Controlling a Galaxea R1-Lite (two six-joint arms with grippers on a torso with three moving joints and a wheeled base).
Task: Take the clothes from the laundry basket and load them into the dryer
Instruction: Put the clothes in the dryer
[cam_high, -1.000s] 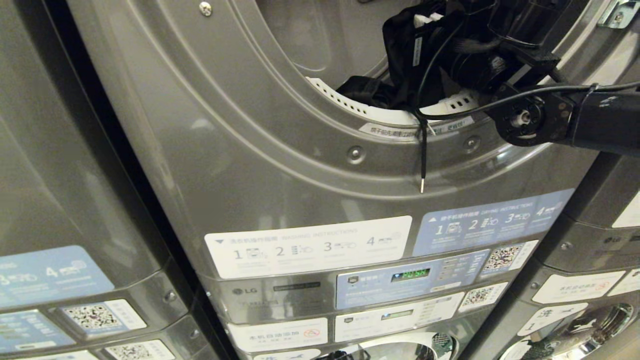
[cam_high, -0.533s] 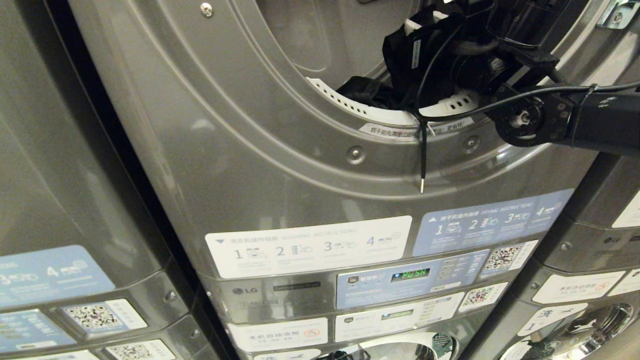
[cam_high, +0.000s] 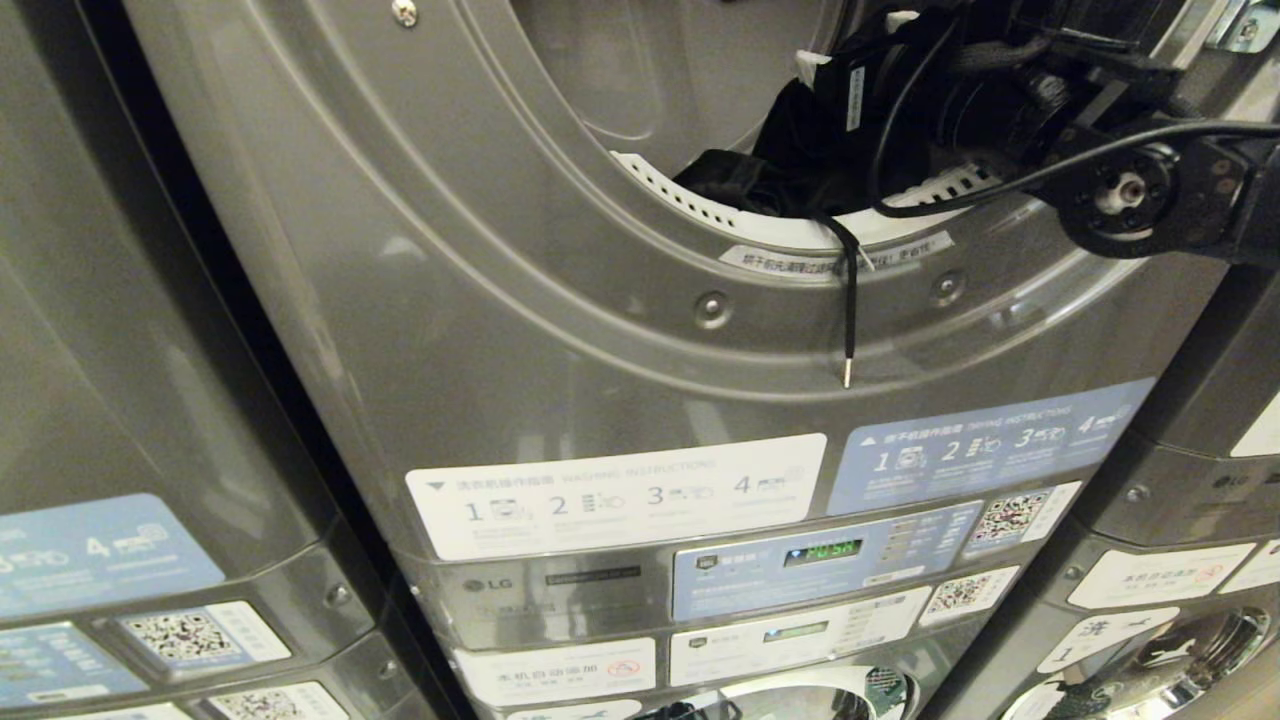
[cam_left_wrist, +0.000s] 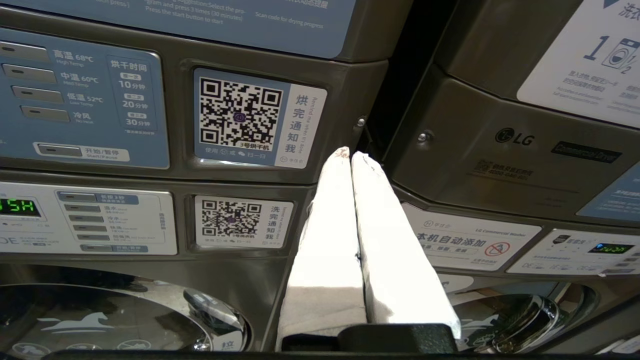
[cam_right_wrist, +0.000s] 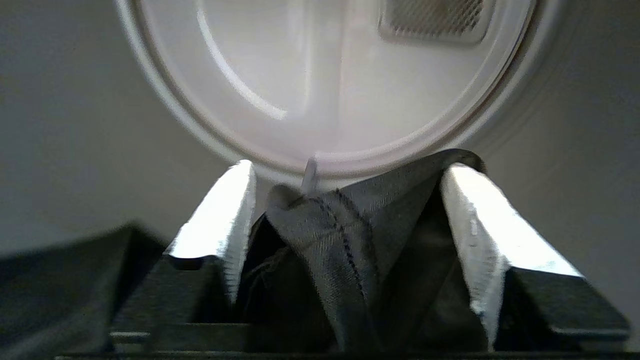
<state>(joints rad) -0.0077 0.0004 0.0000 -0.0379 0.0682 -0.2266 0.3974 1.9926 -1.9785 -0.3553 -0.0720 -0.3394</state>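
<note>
**Right gripper spread wide inside the dryer, dark cloth between its fingers**

On the left, the left gripper (cam_left_wrist: 350, 155) hangs parked in front of the lower control panels, its two white fingers pressed together with nothing between them. Just beside its tips is a QR sticker (cam_left_wrist: 239, 117) on the neighbouring machine.

In the middle stands the dryer (cam_high: 560, 300), its round opening at the top of the head view. A dark garment (cam_high: 800, 150) lies over the white perforated rim (cam_high: 700, 205) at the bottom of the opening, partly inside the drum. A black cord (cam_high: 849, 300) from it hangs down over the grey front. Below are the instruction labels and a display (cam_high: 833, 551) lit green.

On the right, the right arm (cam_high: 1140, 195) reaches into the opening. The right gripper (cam_right_wrist: 345, 210), seen from its wrist, has its fingers well apart. A fold of the garment with a stitched seam sits between them; it is not gripped. Beyond the tips is the pale drum back wall (cam_right_wrist: 325, 75).
</note>
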